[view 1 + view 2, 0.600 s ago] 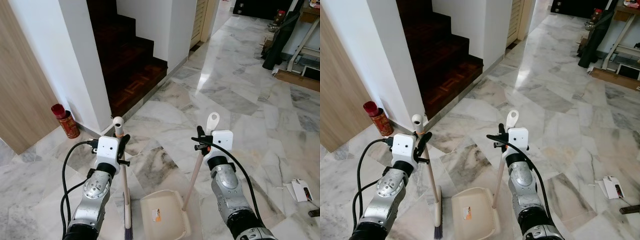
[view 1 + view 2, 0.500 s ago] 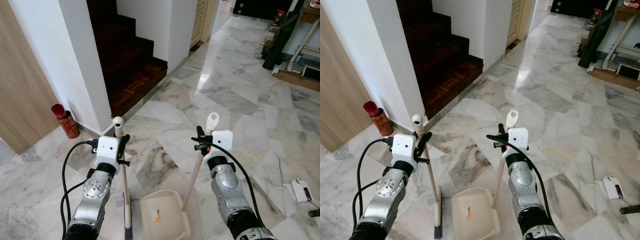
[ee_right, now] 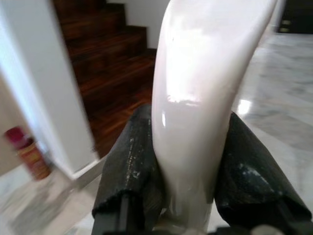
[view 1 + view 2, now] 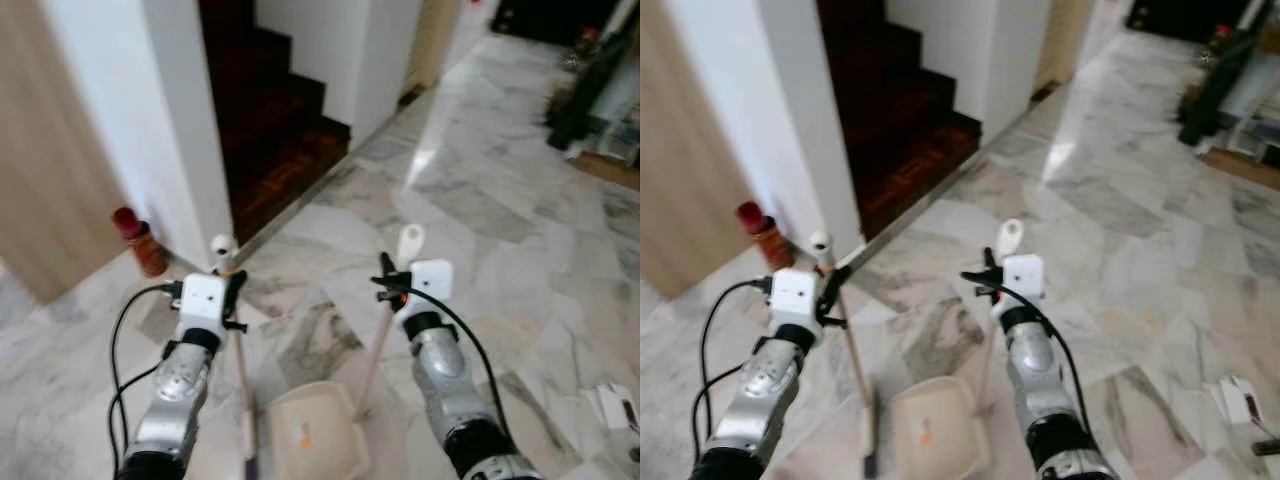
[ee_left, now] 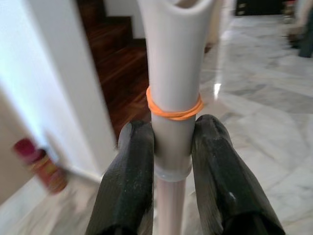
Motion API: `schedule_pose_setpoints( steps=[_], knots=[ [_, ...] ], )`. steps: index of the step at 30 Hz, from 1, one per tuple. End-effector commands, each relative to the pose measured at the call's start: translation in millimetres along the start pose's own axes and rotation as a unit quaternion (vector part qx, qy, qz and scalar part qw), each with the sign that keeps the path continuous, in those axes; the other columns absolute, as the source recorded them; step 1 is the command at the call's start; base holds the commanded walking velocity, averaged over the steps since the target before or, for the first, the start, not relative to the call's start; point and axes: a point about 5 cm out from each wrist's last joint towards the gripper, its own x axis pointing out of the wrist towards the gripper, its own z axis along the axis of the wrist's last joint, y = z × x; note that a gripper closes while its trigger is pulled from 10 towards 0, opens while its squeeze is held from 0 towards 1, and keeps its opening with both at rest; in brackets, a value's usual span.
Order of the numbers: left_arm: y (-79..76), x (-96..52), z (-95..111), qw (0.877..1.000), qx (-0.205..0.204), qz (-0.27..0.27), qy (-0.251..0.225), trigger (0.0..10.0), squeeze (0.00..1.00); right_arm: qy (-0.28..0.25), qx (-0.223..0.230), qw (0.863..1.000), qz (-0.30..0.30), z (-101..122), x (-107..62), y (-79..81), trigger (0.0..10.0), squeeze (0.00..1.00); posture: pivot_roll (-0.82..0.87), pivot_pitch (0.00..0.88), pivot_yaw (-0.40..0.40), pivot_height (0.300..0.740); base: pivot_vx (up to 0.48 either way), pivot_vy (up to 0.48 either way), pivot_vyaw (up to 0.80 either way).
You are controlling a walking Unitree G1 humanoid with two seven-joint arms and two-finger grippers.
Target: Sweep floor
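Now the left gripper (image 5: 171,147) squeezes the broom (image 4: 243,380) and the right gripper (image 3: 188,161) squeezes the dustpan (image 4: 312,440) handle — both low, near the robot. Next, probably find dirt and sweep.

We note a glossy marble floor (image 4: 500,210) with a bright reflection, white walls (image 4: 110,110) flanking a dark wooden staircase (image 4: 275,120), a wood panel (image 4: 40,170) at left, a red canister (image 4: 140,240) beside the wall, and blurred furniture far right.
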Motion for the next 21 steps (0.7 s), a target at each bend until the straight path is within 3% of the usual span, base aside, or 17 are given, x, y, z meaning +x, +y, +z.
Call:
schedule_pose_setpoints(
  steps=[1,21],
  knots=[
    [-9.9,4.3,11.0,1.0,-0.002,-0.014,-0.027,10.0,0.0,-0.021,-0.013,1.0,-0.014,11.3,2.9,-13.0,10.0,0.0,0.12,0.0,-0.044,0.74,0.33,0.0,0.0],
    [-11.3,4.1,11.0,0.999,-0.004,-0.015,-0.028,10.0,0.0,-0.024,-0.012,1.0,-0.01,12.7,2.7,-12.3,10.0,0.0,0.12,0.0,-0.047,0.74,0.332,0.0,0.0]
  ],
)
